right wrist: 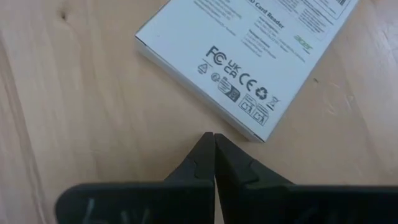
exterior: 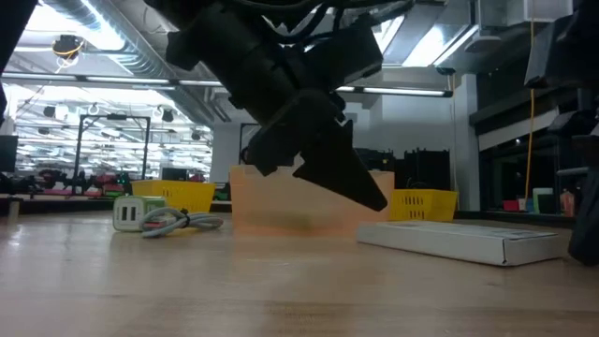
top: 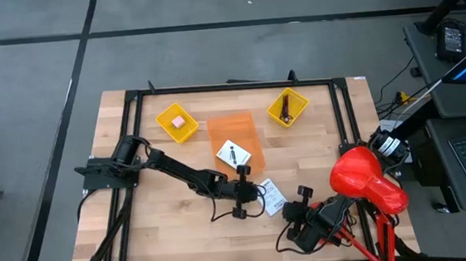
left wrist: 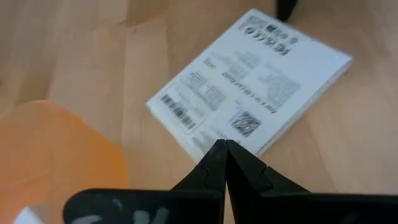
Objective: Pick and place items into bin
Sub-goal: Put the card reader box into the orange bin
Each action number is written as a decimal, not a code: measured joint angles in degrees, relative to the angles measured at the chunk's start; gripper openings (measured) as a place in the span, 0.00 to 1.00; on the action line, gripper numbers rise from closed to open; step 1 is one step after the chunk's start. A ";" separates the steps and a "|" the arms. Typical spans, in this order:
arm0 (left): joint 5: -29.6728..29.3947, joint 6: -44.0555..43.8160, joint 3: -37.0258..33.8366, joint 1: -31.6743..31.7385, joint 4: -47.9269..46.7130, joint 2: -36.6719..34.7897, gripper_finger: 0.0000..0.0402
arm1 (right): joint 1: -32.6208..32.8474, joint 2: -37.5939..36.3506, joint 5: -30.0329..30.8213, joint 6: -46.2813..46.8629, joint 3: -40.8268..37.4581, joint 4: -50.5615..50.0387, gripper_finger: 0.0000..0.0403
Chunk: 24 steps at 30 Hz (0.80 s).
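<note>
Wooden tabletop (top: 156, 211) — white printed box (left wrist: 249, 81) lying flat between left tool (left wrist: 222, 149) and right tool (right wrist: 213, 140), both closed, empty; orange bin (top: 235, 130) adjacent.

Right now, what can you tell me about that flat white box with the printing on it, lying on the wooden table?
The flat white cardboard box is thin and rectangular, and lies flat on the light wooden table with its printed side up. That side carries small black text, a barcode, a square code and certification marks. It looks closed and undamaged, and sits askew to the table's edges, just beyond the orange translucent bin. The left gripper, fingers shut, is poised by one long edge; the right gripper, also shut, is near a corner. Neither is visibly touching it.
</note>
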 joint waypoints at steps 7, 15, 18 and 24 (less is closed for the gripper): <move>1.74 -0.95 0.09 1.07 1.17 2.24 0.00 | -0.59 0.00 0.29 -0.42 0.00 -0.18 0.00; 2.49 -3.31 0.22 1.04 1.94 3.46 0.00 | -0.66 0.00 2.36 -1.89 0.00 1.08 0.00; 2.69 -4.26 0.15 0.77 1.71 3.54 0.00 | -0.63 0.00 3.76 -1.95 0.00 1.63 0.00; 3.26 -6.92 0.08 0.17 0.98 3.61 0.00 | -0.61 0.00 5.56 -2.15 0.00 1.85 0.00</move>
